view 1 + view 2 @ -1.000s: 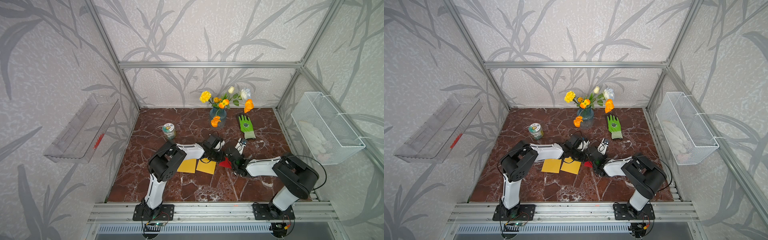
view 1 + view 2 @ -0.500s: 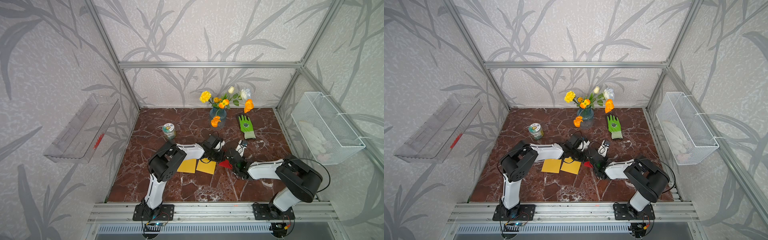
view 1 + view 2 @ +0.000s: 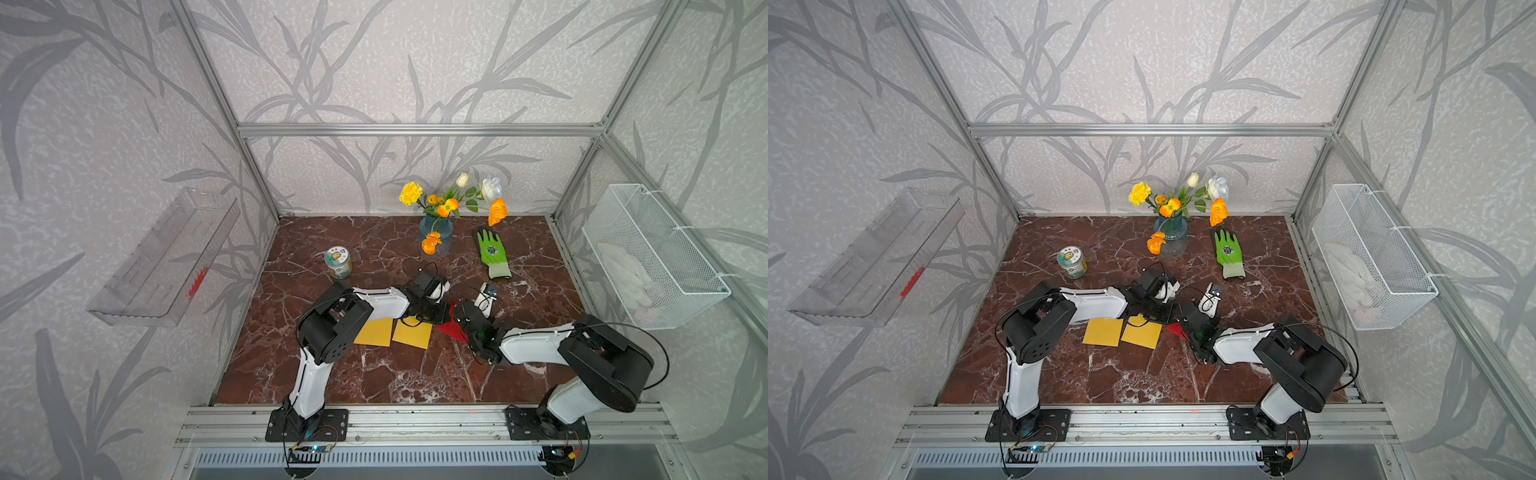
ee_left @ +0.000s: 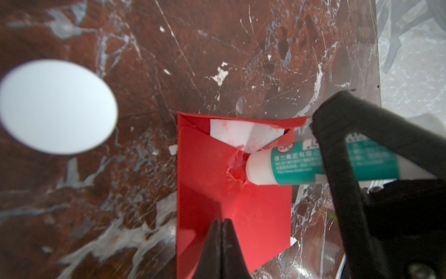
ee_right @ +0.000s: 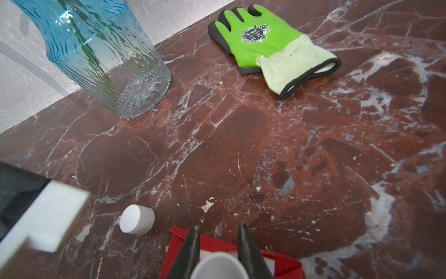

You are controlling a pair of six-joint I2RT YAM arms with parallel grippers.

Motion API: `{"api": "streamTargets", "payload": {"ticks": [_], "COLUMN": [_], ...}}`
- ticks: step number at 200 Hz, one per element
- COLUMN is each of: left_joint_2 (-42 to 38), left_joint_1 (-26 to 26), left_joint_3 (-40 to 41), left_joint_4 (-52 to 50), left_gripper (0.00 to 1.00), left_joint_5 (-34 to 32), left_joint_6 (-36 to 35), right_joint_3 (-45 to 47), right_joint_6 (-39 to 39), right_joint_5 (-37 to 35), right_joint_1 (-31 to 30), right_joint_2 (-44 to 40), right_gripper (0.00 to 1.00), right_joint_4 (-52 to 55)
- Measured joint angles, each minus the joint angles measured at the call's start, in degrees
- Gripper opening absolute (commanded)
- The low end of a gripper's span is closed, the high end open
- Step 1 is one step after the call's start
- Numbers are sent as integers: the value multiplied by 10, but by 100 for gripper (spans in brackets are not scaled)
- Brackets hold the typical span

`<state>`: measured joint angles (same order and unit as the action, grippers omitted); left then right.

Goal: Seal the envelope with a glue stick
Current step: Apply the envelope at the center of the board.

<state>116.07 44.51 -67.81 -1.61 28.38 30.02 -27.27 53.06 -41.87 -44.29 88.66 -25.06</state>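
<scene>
Your right hand [image 5: 219, 227] pinches the stiff, light glue stick [image 4: 296, 164] mid-tube; your left hand [image 4: 223, 221], pressed together, pins the thin envelope [image 4: 205, 193], which seems torn, so rub gently.

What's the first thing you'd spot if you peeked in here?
The red envelope in the middle, with the glue stick in the right gripper pressed onto it. Then the yellow and orange flowers at the back, beside a bright green glove.
</scene>
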Motion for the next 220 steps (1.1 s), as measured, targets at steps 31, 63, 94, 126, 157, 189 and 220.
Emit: {"api": "streamTargets", "payload": {"ticks": [31,63,94,126,157,189,220], "left_joint_2": [1,1,0,0,0,-2,-12], "left_joint_1": [0,0,0,0,0,0,0], "left_joint_3": [0,0,0,-7,-18,-23,-45], "left_joint_4": [1,1,0,-12,-36,-45,-59], "left_gripper": [0,0,0,0,0,14,21], "left_joint_5": [1,1,1,2,3,16,30], "left_joint_6": [0,0,0,0,12,47,73], "right_joint_3": [11,12,11,-5,-19,-19,-14], "right_joint_6": [-9,-15,-29,-37,-36,-37,-39], "right_joint_5": [-7,-10,0,39,84,112,125], "right_joint_1": [2,4,6,27,71,112,133], "right_joint_2": [-24,-41,-93,-175,-248,-305,-342], "right_gripper": [0,0,0,0,0,0,0], "right_joint_4": [24,47,73,109,153,207,239]}}
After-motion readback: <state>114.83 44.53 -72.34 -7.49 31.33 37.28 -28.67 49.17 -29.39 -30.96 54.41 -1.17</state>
